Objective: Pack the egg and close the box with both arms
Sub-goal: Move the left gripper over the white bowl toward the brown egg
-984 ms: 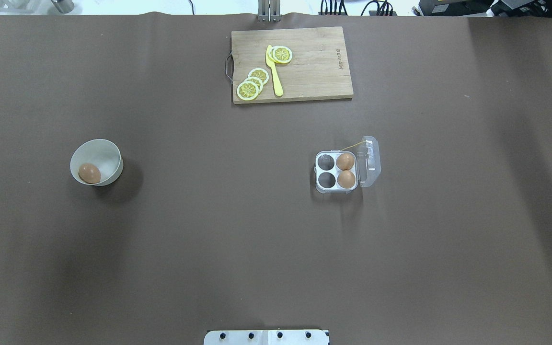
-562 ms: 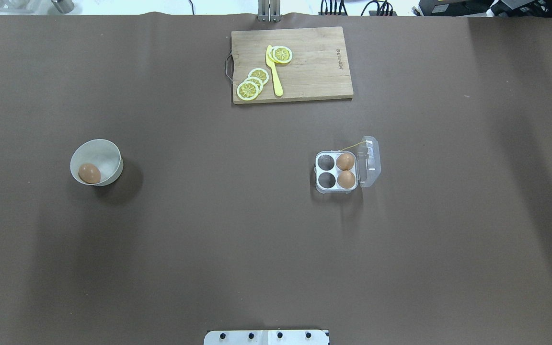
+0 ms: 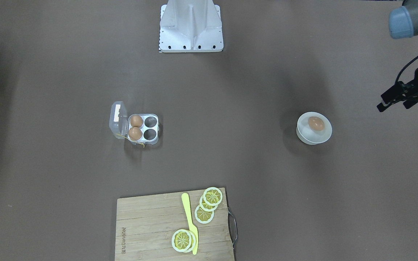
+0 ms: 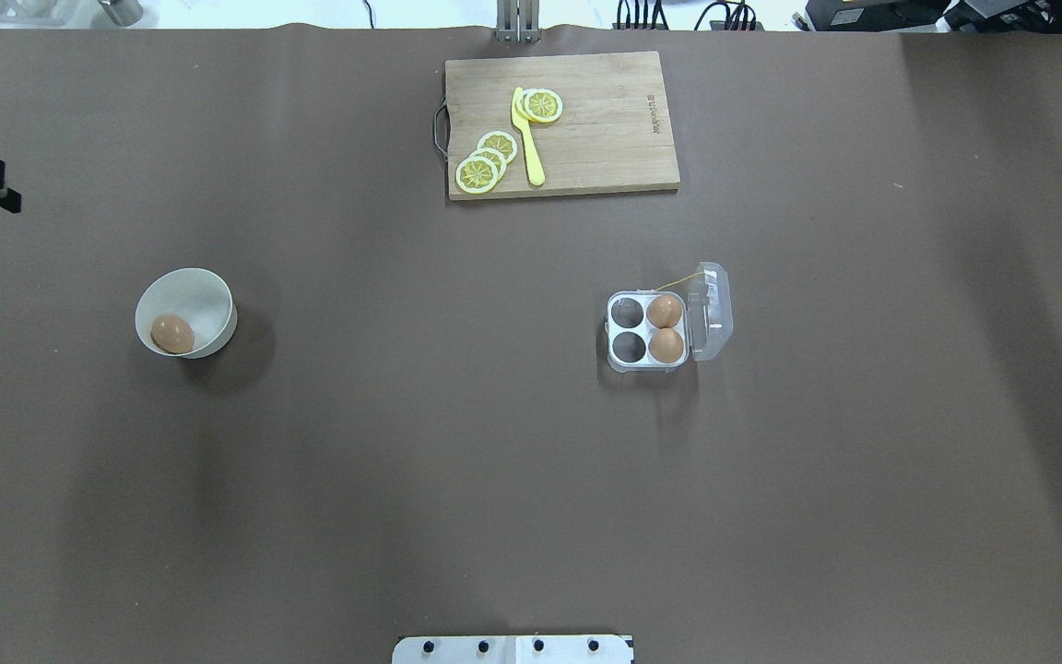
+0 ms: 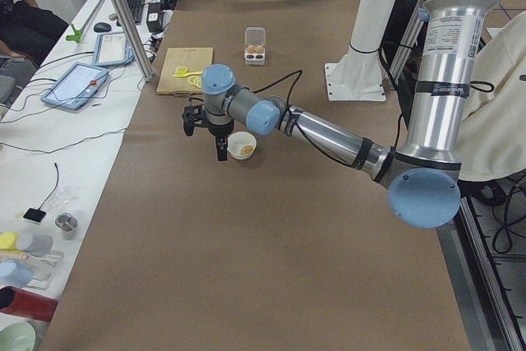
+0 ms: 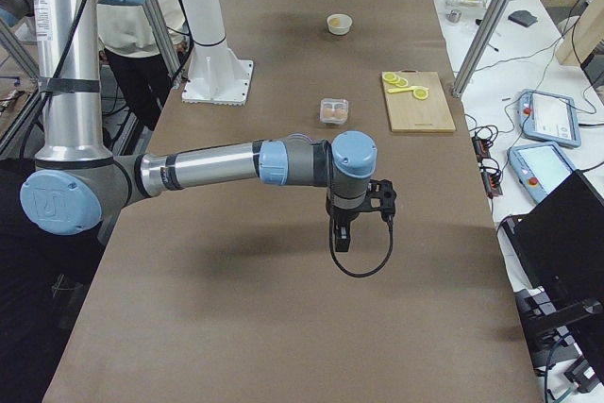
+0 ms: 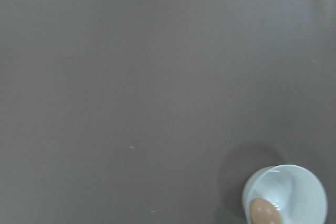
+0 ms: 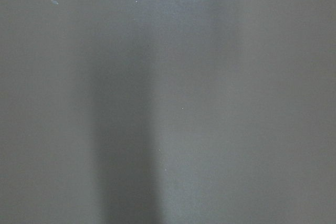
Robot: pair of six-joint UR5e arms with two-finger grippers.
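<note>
A small smooth orange-brown egg [image 4: 171, 333] lies inside a round white bowl [image 4: 206, 302] on the robot's left half of the brown counter [image 4: 402, 443], toward the robot's side of the bowl. Well apart from it, on the right half, stands the small clear plastic four-cup egg box [image 4: 646, 328]. Its hinged clear lid [image 4: 713, 314] is swung open on the side away from the bowl, and a yellow thread [image 4: 678, 279] trails from the far edge. Two more brown eggs [image 4: 665, 311] sit in the two cups next to the lid, and the two cups on the bowl's side are empty.

The silver-grey left arm [image 5: 320, 131] stretches out over the counter. Its black left pincer [image 5: 220, 147] hangs pointing down high above the counter, well to the left of the bowl, touching neither bowl nor egg. It is wide open and holds nothing. The right arm [image 6: 208, 169] reaches out over the counter well apart from the box, its right pincer [image 6: 341, 231] pointing down. Only the side view shows it, wide open and holding nothing.

At the far edge lies a wooden cutting board [image 4: 605, 138] carrying a yellow plastic knife [image 4: 528, 138] and yellow lemon slices [image 4: 477, 173]
</note>
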